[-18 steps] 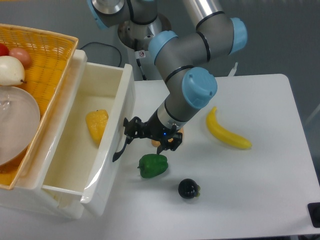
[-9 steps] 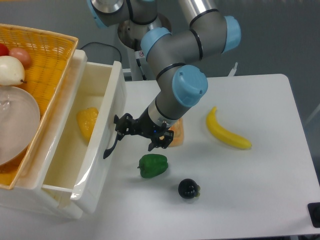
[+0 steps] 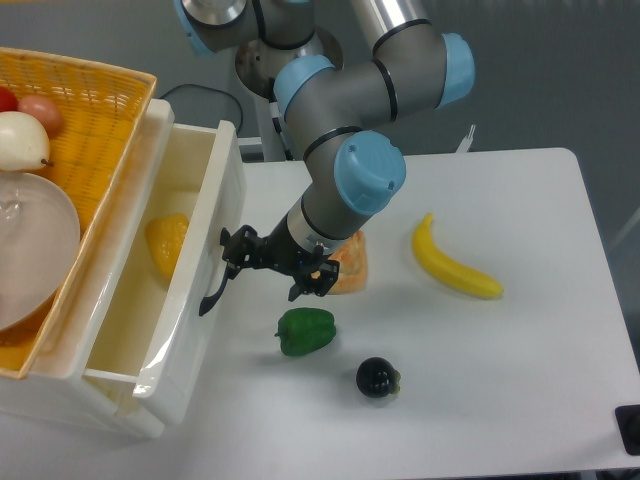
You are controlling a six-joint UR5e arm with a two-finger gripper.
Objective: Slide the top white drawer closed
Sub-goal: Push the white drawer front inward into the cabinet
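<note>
White top drawer [image 3: 190, 300] partly open; claw [image 3: 238, 257] at its handle [image 3: 213, 293], grip state unclear

One banana [image 3: 455, 264], one green pepper [image 3: 305, 331], one dark eggplant [image 3: 377, 378], one yellow basket [image 3: 95, 105], one open drawer [image 3: 185, 285]

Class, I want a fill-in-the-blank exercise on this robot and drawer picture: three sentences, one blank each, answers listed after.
1. The gripper is at the black handle of the top white ____.
2. Inside that drawer lies a ____-coloured item.
3. On the table, the pepper is ____ in colour.

Missing words: drawer; yellow; green
</note>
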